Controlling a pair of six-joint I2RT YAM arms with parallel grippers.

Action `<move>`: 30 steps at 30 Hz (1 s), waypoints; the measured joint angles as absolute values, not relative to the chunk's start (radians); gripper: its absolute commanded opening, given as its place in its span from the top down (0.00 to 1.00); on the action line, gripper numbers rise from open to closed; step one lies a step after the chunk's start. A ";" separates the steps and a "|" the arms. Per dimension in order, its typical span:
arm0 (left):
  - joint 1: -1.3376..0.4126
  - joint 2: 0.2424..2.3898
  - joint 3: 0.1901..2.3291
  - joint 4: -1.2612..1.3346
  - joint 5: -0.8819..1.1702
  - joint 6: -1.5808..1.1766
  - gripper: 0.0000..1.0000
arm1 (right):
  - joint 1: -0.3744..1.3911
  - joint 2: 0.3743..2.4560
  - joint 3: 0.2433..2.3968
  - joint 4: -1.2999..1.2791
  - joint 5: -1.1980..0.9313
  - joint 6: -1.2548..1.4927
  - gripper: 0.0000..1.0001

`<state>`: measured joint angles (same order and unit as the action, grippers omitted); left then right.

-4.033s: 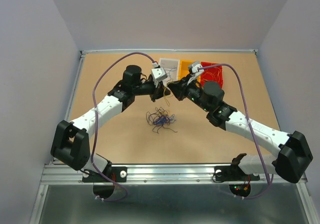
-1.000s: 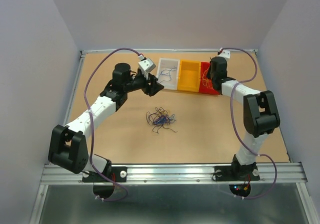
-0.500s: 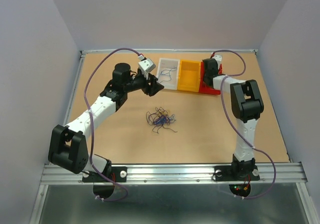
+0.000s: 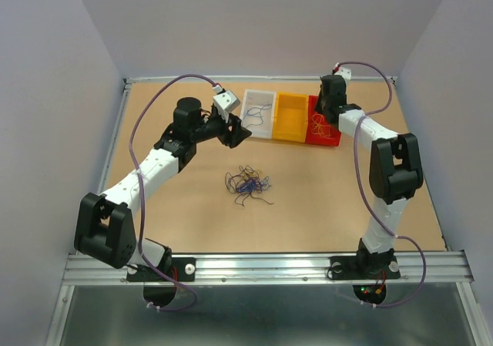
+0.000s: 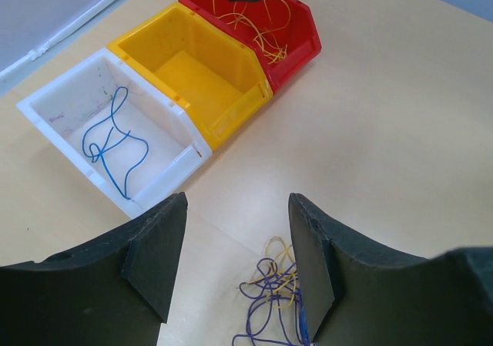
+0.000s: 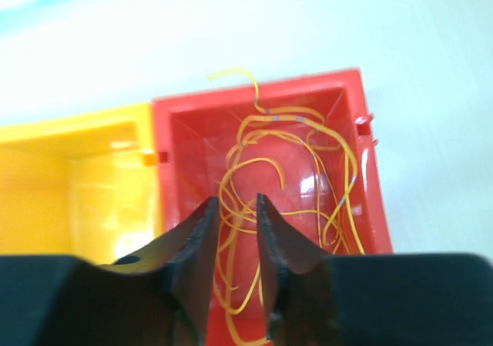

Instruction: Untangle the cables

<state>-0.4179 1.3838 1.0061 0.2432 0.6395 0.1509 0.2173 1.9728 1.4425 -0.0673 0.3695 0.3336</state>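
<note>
R gripper [image 6: 236, 211] jaws barely parted over red bin [image 6: 362, 142]; L gripper [image 5: 238, 219] jaws spread, empty. We fear a yellow cable [image 6: 266, 162] snagging on the R jaws, dragged out. Cable tangle [image 4: 246, 184] sits mid-bench [image 4: 331, 207].

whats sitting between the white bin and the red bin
The yellow bin sits between the white bin and the red bin, side by side with both. It looks empty. The left wrist view shows this best.
</note>
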 measured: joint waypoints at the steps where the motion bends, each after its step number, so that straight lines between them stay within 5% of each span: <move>1: -0.418 1.384 1.006 0.243 0.635 0.153 0.33 | 0.217 1.949 1.443 -0.066 0.368 0.335 0.60; 17: -0.526 1.384 1.007 0.166 0.510 0.281 0.30 | 0.260 1.673 1.171 -0.075 0.234 0.343 0.29; 30: -0.591 1.381 0.966 -0.037 0.529 0.537 0.31 | 0.352 1.382 0.841 -0.039 0.021 0.336 0.26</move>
<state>-0.5907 1.3808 0.9657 -0.0372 0.5285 0.5369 0.3519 1.3815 0.8410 -0.0395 0.0208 0.3363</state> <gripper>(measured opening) 0.698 0.730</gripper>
